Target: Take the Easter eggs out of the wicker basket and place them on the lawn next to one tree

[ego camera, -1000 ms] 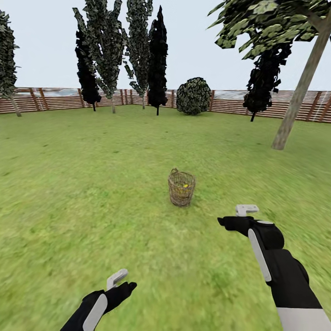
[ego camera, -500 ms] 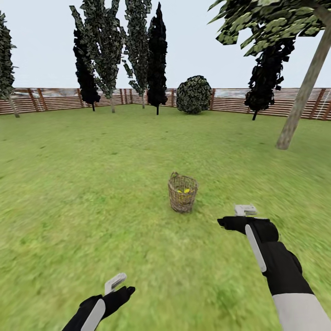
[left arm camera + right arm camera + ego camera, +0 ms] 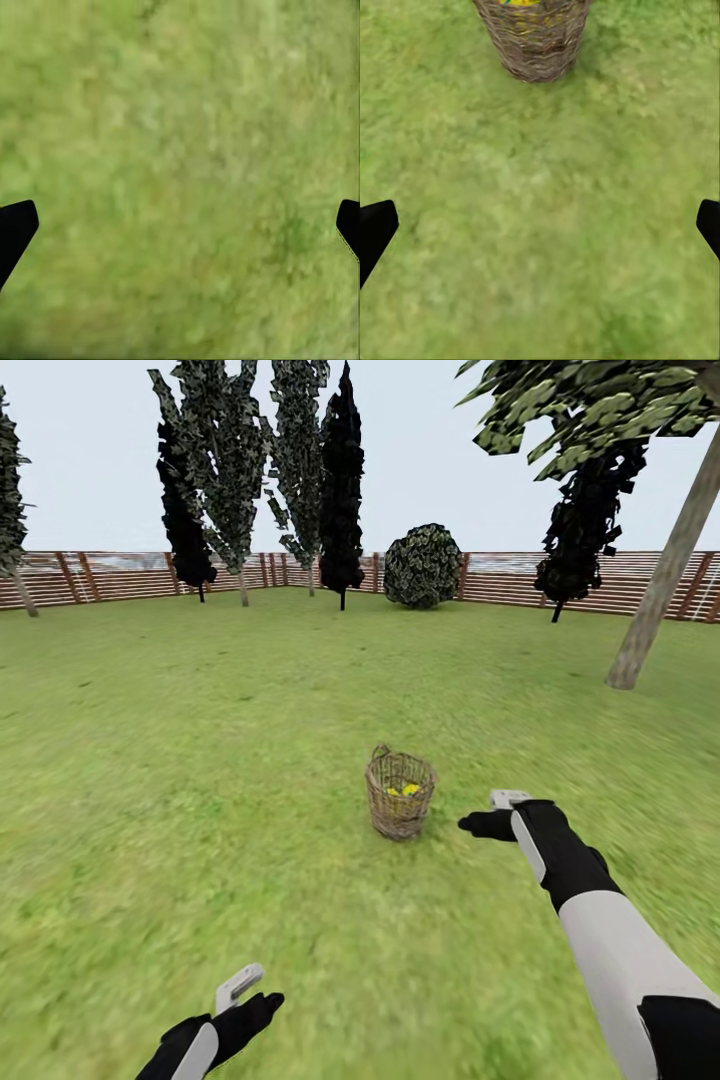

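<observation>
The brown wicker basket (image 3: 400,805) stands upright on the lawn (image 3: 200,760), mid-picture in the head view. Yellow Easter eggs (image 3: 405,790) show inside it; I cannot tell how many. My right gripper (image 3: 476,825) hovers just right of the basket, a little apart from it. In the right wrist view the right gripper (image 3: 540,232) is open over bare grass, with the basket (image 3: 536,41) ahead of it and a sliver of yellow egg (image 3: 521,2) at the rim. My left gripper (image 3: 262,1002) hangs low and near me, well short of the basket. The left gripper (image 3: 180,232) is open over grass.
A tree (image 3: 660,585) with a thick pale leaning trunk stands at the right, several basket-widths beyond the basket. Slim dark trees (image 3: 342,490) and a round bush (image 3: 422,568) line the brown slat fence (image 3: 100,575) at the back. Open grass surrounds the basket.
My right arm has stretched forward and inward, bringing its gripper closer beside the basket. The view has shifted slightly, so the basket sits lower. The left gripper sits lower in the picture.
</observation>
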Controlling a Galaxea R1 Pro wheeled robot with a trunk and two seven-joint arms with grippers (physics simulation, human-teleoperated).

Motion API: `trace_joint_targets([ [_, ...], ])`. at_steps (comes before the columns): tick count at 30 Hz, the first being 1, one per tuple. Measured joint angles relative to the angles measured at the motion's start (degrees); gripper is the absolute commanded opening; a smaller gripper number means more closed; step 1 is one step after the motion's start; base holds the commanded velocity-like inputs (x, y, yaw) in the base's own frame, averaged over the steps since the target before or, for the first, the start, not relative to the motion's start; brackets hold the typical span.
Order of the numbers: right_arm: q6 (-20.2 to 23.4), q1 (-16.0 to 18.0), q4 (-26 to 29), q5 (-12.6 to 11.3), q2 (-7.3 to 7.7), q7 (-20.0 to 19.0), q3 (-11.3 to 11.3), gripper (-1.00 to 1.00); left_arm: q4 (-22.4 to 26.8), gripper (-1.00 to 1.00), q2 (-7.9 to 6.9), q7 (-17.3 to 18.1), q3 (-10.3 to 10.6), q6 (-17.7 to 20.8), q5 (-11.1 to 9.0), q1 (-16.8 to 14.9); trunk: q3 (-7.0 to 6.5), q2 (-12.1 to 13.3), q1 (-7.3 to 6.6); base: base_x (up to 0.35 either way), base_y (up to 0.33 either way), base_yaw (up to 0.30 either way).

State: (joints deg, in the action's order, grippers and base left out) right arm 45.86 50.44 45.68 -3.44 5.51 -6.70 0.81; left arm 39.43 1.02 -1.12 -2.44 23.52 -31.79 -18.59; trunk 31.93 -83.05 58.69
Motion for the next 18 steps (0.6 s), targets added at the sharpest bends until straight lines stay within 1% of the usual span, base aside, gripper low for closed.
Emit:
trace_joint_targets([
  [2,-0.21,0.05,0.07,0.1,0.17,-1.99,-0.05,1.0,0.1,1.0,-0.05,0.03,-0.12,-0.06,-0.04,0.17,0.0,0.0,0.0,0.334,0.0,0.0],
  [6,-0.39,0.04,0.62,0.19,0.31,-3.96,-0.08,1.0,1.32,1.0,-0.18,0.1,-0.66,-0.75,-0.12,0.95,0.0,0.0,0.0,0.334,0.0,0.0],
  [7,-0.53,0.02,0.89,0.23,0.36,-4.66,-0.08,1.0,3.04,1.0,-0.13,0.17,-2.24,-1.04,-0.13,1.93,0.0,0.0,0.0,0.334,0.0,0.0],
  [8,-0.72,0.0,1.17,0.3,0.43,-5.51,-0.1,1.0,5.5,1.0,0.02,0.24,-4.78,-1.21,-0.14,3.24,0.0,0.0,0.0,0.334,0.0,0.0],
  [9,-0.81,-0.04,1.28,0.34,0.47,-6.06,-0.13,1.0,6.67,1.0,0.1,0.27,-6.06,-1.23,-0.17,3.91,0.0,0.0,0.0,0.334,0.0,0.0],
  [13,-0.98,-0.13,1.48,0.46,0.54,-7.53,-0.15,1.0,8.25,1.0,0.25,0.26,-7.75,-1.3,-0.16,4.77,0.0,0.0,0.0,0.334,0.0,0.0],
  [18,-0.96,-0.18,1.59,0.44,0.6,-8.23,-0.11,1.0,8.69,1.0,0.26,0.22,-8.5,-1.34,0.04,5.02,0.0,0.0,0.0,0.334,-0.017,0.0],
])
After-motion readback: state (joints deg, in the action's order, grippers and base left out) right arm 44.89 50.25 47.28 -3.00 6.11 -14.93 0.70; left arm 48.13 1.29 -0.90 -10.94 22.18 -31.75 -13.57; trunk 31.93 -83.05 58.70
